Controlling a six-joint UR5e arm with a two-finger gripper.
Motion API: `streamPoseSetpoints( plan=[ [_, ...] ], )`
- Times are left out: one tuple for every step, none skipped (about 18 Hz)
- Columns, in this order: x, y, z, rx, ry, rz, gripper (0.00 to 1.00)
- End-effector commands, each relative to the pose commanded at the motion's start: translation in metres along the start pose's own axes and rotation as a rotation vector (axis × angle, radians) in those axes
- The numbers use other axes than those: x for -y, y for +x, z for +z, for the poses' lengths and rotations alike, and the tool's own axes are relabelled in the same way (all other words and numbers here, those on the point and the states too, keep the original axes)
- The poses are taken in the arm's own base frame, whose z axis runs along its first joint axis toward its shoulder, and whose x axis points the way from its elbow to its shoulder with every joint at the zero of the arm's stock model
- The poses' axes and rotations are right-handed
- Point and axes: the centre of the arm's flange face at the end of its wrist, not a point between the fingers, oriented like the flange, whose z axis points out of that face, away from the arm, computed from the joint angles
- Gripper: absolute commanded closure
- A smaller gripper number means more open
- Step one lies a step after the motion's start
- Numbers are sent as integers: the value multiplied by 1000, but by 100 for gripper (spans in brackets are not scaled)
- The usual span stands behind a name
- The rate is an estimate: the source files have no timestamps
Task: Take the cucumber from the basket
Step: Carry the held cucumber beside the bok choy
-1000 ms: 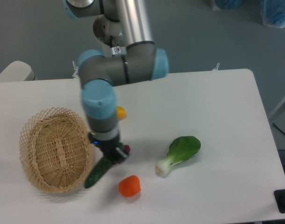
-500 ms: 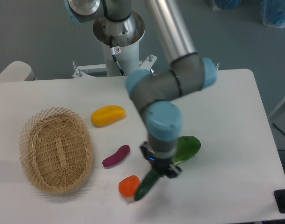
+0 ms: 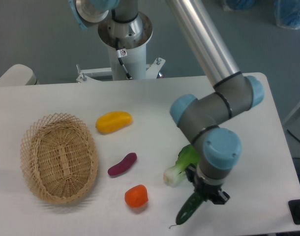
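Gripper (image 3: 205, 192) clamped on the slim dark green bumpy cucumber (image 3: 188, 210), near the table's front edge.

The black fingers close narrowly around the cucumber's upper end; the rest of it slants down and to the left below them, its lower tip well above the white table (image 3: 66, 98). Just left of the fingers and slightly higher lies the light-green bok choy with a white stem (image 3: 178, 168), partly hidden by the arm. Further left sit an orange-red rounded vegetable (image 3: 136, 195), a small purple eggplant (image 3: 122, 164) and a yellow oblong vegetable (image 3: 113, 121). The oval tan woven wicker basket (image 3: 29, 162) stands well apart at far left.
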Motion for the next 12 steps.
streamPoseSetpoints(
  plan=[
    [0, -1, 0, 0, 0, 0, 84],
    [0, -1, 1, -4, -1, 0, 84],
    [0, -1, 1, -4, -3, 0, 84],
    [0, -1, 1, -4, -3, 0, 83],
    [0, -1, 2, -6, -3, 0, 83],
    [0, -1, 2, -4, -3, 0, 83],
    [0, -1, 3, -5, -4, 0, 83],
    [0, -1, 3, -5, -4, 0, 83],
    [1, -1, 3, -5, -6, 1, 83],
    [2, 0, 2, -4, -5, 3, 83],
    [2, 0, 1, -2, -7, 3, 83],
    [3, 0, 2, -2, -7, 5, 83]
  ],
)
